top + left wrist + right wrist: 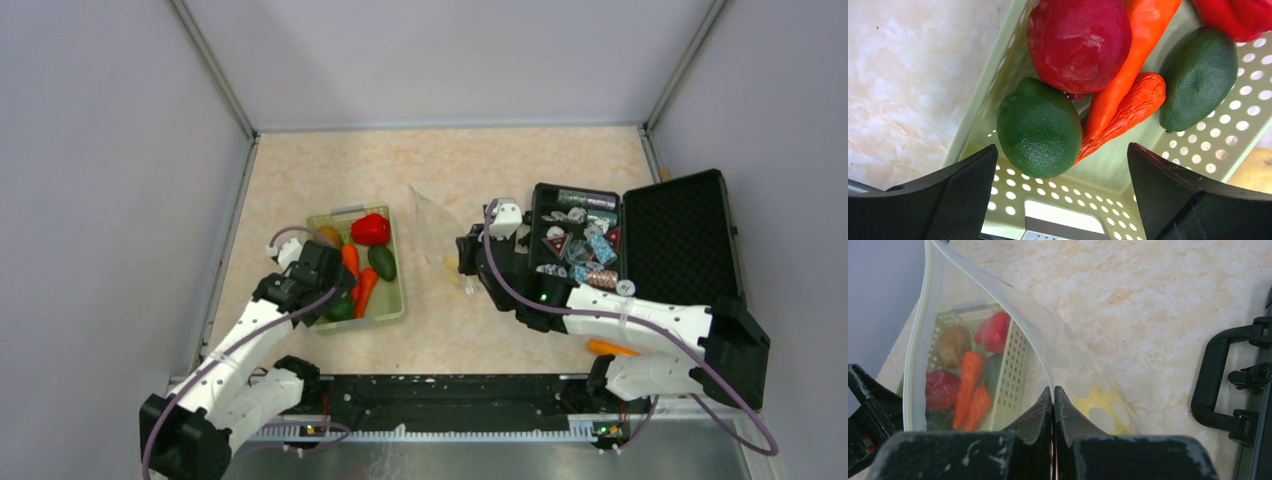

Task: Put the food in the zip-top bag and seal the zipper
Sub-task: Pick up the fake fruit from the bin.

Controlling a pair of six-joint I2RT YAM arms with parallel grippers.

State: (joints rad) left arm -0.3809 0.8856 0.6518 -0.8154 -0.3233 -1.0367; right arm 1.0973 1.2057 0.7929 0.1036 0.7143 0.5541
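The left gripper (pixel 1062 150) hangs over the pale green basket (pixel 1000 70), jaws spread wide around a dark green lime (pixel 1040 127) that lies against the carrots (pixel 1128 65) and a red beet (pixel 1078 42). The lime looks glossy and round, so I'd worry it squirts sideways, or a finger catches the basket's near wall. The right gripper (pixel 1053 390) pinches the zip-top bag (pixel 1083 385) by its mouth, the zipper (pixel 912 350) arcing open; a thin hold that could slip and let the mouth sag. One yellow piece (pixel 1098 407) seems to be inside. Bare table lies between basket and bag; the black case (pixel 680 230) crowds the right arm
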